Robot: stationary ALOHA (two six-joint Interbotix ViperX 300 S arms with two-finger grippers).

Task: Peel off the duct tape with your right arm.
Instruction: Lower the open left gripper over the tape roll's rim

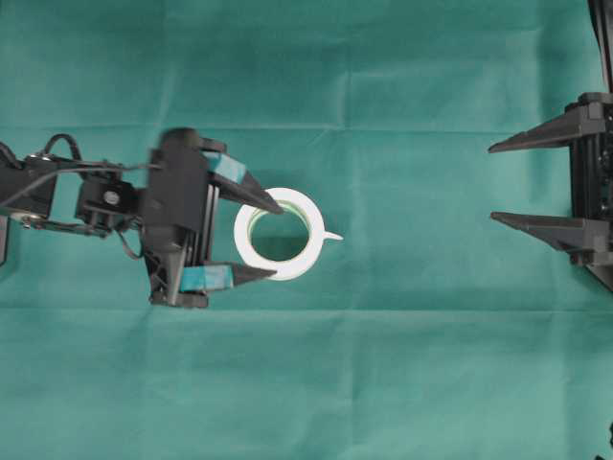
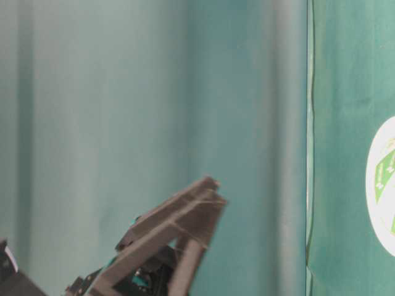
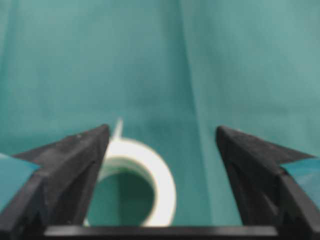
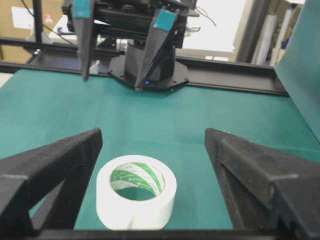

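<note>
Green cloth [image 1: 383, 77] covers the whole counter, with faint fold creases running across it in the overhead view.

Left arm [image 1: 115, 201], black with cables, reaches in from the left edge of the overhead view. Its gripper [image 1: 276, 240] carries teal pads [image 1: 206, 279] on the fingers, and its jaws stand wide. In the overhead view one fingertip lies over the upper part of the tape ring and the other just beside its lower rim; how high the tips hang above it cannot be told there. The left wrist view shows the same jaws [image 3: 162, 135] spread, the tape low between them and nearer the left finger.

Right arm [image 1: 594, 182] enters at the right edge of the overhead view. Its gripper [image 1: 493, 182] has plain black pointed fingers, jaws wide, well apart from the tape. In the right wrist view the two fingers [image 4: 50, 170] frame the tape from either side without touching it.

Tape [image 1: 278, 233], a white roll, lies flat on the cloth left of centre in the overhead view. The core [image 4: 137, 178] is printed green and white. In the table-level view only a fingertip pair [image 2: 179, 228] and a blurred white-and-green disc [image 2: 384, 185] at the right edge appear.

Tab [image 1: 332, 236], a small pointed white end, sticks out from the rim toward the right gripper and rests free of both grippers.
</note>
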